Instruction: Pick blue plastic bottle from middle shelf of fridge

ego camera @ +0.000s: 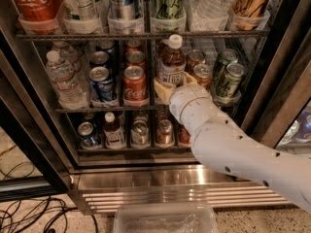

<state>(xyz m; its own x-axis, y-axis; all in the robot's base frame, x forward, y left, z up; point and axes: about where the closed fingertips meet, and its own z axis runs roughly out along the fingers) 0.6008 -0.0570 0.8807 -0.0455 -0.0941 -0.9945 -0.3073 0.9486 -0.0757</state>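
Fridge [146,178] racks are showing rows of cans [134,84]. On the middle shelf [97,109], right of centre, the bottle [171,62] is standing upright, lying at twelve o'clock from the gripper [174,86], which is sitting at its base; it is clamping the bottle

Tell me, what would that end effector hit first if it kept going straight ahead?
Most likely the blue plastic bottle: the end effector is right at its base on the middle shelf, pointing into the fridge. They already touch.
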